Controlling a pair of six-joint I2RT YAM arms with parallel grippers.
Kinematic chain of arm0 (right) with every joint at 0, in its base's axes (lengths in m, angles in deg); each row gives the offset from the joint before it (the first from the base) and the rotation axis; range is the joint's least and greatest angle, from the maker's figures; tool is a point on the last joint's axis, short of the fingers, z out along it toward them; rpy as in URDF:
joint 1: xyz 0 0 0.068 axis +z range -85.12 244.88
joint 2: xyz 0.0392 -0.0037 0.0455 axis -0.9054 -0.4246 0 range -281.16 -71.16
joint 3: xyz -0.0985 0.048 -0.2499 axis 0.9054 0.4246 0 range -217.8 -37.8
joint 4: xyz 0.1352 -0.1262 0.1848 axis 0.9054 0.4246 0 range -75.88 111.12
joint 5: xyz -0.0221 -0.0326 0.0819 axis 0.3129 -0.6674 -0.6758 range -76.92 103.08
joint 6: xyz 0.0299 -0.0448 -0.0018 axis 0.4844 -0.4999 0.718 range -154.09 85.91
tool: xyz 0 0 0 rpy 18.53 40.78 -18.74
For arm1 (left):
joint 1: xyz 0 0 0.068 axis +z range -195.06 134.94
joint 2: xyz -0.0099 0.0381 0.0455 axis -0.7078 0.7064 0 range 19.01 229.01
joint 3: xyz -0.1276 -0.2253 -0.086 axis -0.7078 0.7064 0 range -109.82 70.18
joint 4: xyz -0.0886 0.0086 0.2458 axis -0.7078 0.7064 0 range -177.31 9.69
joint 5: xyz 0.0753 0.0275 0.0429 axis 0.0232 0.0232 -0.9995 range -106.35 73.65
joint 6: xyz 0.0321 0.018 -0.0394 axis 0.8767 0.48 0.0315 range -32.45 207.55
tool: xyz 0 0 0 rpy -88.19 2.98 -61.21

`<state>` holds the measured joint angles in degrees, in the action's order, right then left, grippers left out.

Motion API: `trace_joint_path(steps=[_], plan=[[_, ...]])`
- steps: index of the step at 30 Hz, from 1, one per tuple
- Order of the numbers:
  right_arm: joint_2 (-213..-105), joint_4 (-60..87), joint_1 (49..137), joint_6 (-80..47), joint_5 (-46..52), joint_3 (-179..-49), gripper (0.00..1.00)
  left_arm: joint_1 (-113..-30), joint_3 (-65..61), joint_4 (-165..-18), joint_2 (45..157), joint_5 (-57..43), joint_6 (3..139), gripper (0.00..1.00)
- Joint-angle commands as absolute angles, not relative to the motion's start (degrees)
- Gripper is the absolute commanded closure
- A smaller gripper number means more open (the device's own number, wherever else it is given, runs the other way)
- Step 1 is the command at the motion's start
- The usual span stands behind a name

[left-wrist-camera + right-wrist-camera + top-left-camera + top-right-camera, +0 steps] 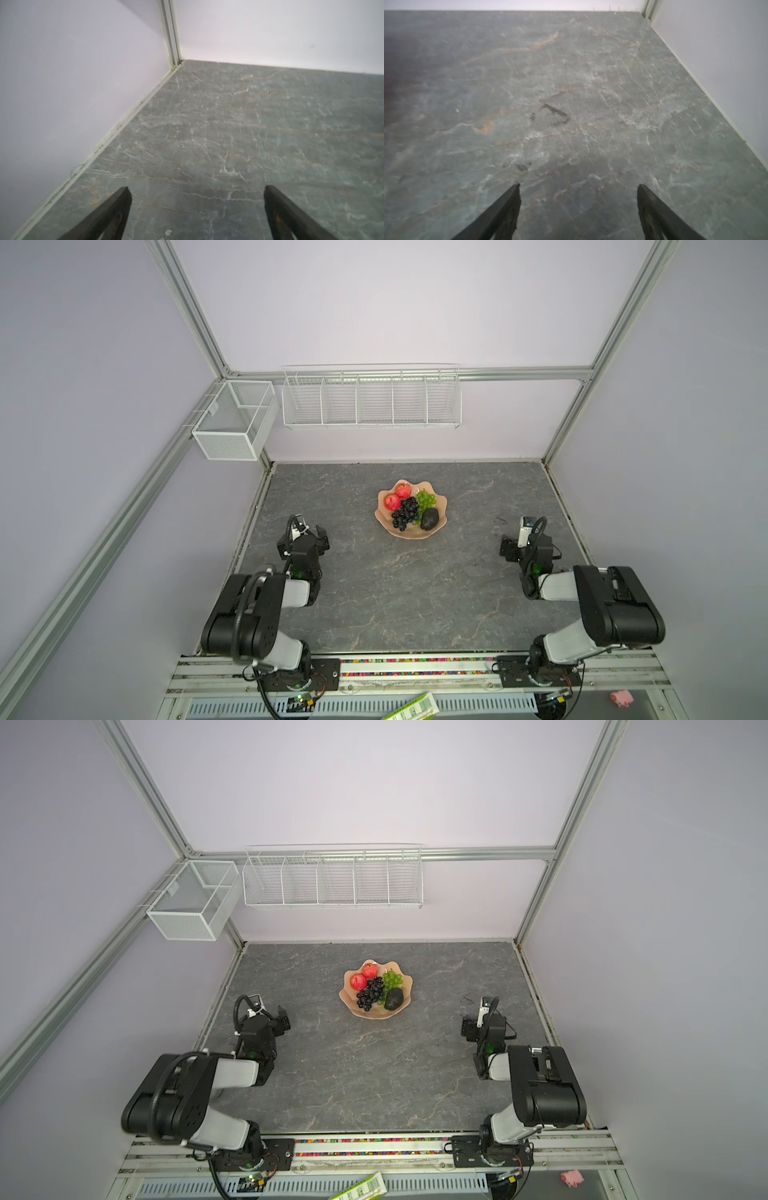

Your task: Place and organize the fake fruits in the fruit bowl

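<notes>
In both top views the peach-tan fruit bowl (409, 533) (376, 1013) sits at the table's middle back. It holds two red apples (402, 490) (392, 502), a dark grape bunch (405, 512), a green grape bunch (426, 499) and a dark avocado (429, 519). My left gripper (305, 533) (196, 188) hovers left of the bowl, well apart from it, open and empty over bare tabletop. Open and empty too, my right gripper (530, 540) (578, 185) hangs to the bowl's right. Neither wrist view shows the bowl.
A white wire rack (371, 400) hangs on the back wall and a mesh basket (235, 418) on the left wall. A dark scribble mark (556, 116) is on the table ahead of the right gripper. A pink toy (622, 698) and a green-white packet (411, 707) lie below the front rail.
</notes>
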<state>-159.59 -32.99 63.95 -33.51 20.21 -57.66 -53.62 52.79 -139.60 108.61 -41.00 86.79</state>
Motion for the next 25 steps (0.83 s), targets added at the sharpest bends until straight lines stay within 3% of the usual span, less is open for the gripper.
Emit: trace_joint_path(steps=[1, 25], plan=[[-158.66, -34.77, 64.10, -35.89, 15.87, -60.01, 0.12, -53.12, 51.20, -141.82, 105.33, -39.25, 87.53, 0.01], [-158.98, -36.04, 65.38, -36.70, 18.42, -59.69, 0.12, -52.72, 49.35, -144.11, 108.66, -40.87, 87.73, 0.01]])
